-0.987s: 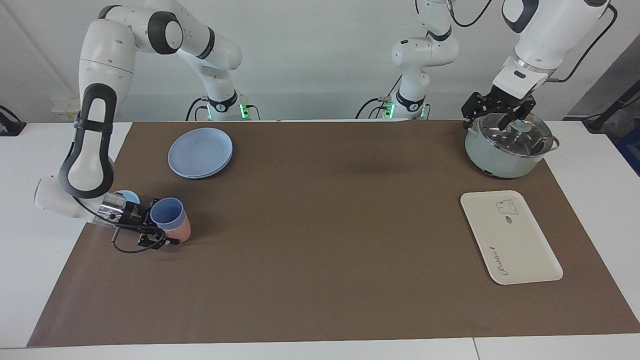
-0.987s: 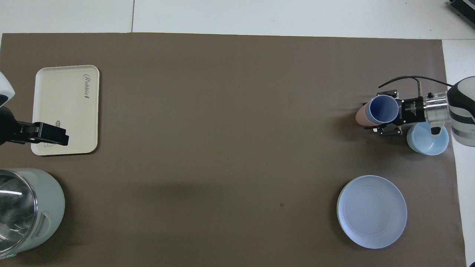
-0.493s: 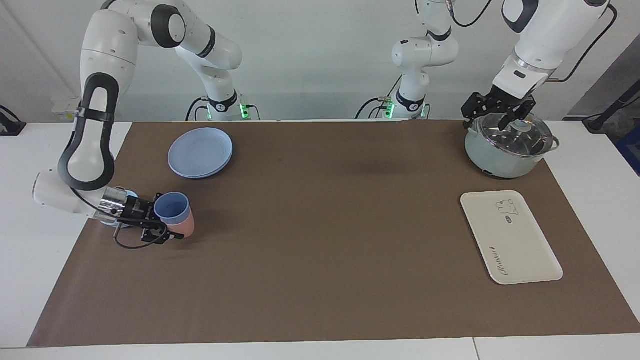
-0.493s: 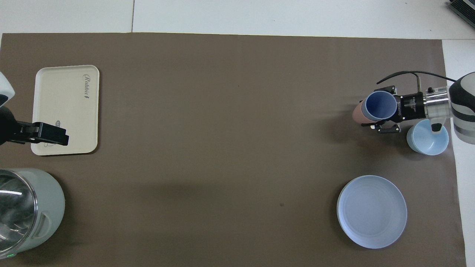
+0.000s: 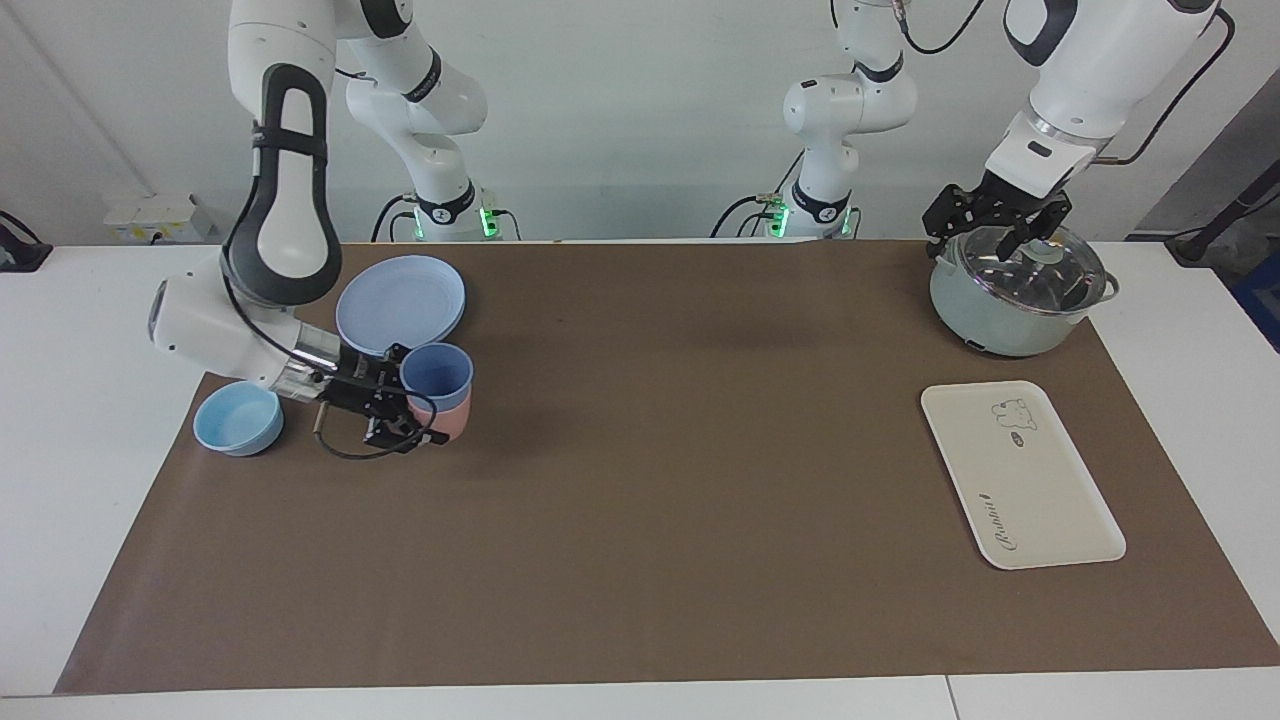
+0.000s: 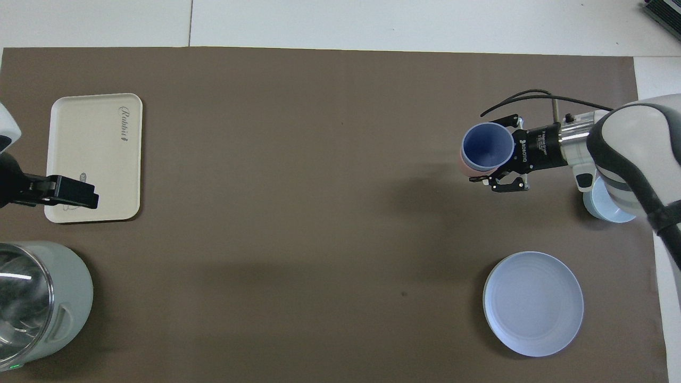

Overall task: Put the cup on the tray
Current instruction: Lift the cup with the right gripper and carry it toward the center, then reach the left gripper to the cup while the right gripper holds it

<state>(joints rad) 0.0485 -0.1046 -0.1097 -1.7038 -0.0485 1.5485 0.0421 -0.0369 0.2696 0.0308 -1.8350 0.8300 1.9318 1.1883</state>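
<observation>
The pot (image 6: pixel 37 303) is cut off at the overhead view's edge. The right arm hides part of the bowl (image 6: pixel 604 207).

Upright blue cup (image 5: pixel 436 372) held aloft; cream tray (image 5: pixel 1020 473) lies bare.

A white tabletop (image 5: pixel 60 420) covered by a large brown mat (image 5: pixel 660 480), set against a plain white wall (image 5: pixel 620 120), evenly lit.
</observation>
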